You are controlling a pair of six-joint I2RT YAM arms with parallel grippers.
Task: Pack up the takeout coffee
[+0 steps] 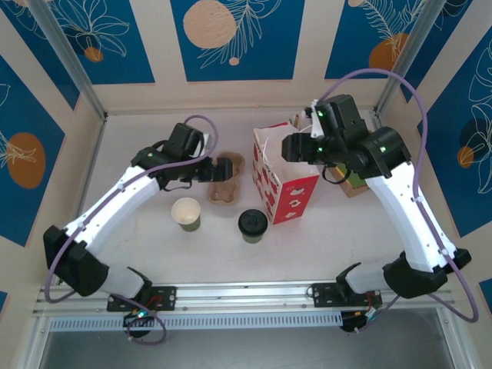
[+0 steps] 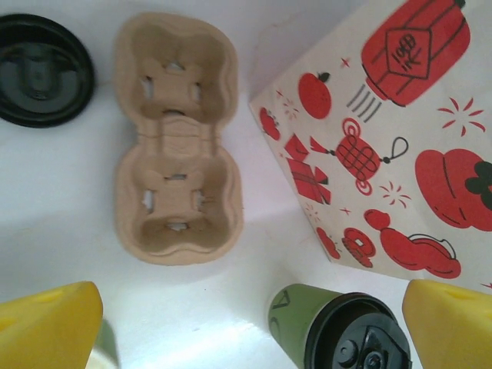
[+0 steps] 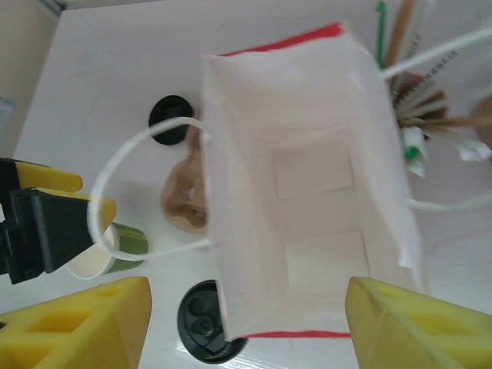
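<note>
A white surface (image 1: 223, 265) sits inside walls of blue panels (image 1: 234, 34) printed with leaves and orange circles. Both arms are bolted at its near edge.

Nearest the bases stands the takeout coffee (image 1: 252, 224), a short green cup under a black lid. It is upright on the surface, just in front of the bag's near left corner and apart from both end effectors. To its left is a lidless cup (image 1: 186, 214), green outside and cream inside, also upright.

Behind these two lies a brown cup carrier (image 1: 225, 178), its two wells bare. The left end effector (image 1: 214, 171) hangs above it. In the left wrist view its yellow fingers (image 2: 46, 327) are spread wide, with nothing between them. A loose lid (image 2: 42, 69) lies flat to the left of the carrier.

To the right stands the red-and-white bag (image 1: 283, 181), upright, its mouth open and its white inside bare. The right end effector (image 3: 254, 323) hovers over the mouth, its fingers (image 3: 419, 323) well apart on either side of the bag's end and gripping nothing.

A box of stirrers (image 3: 415, 92) sits beside the bag's far side.
</note>
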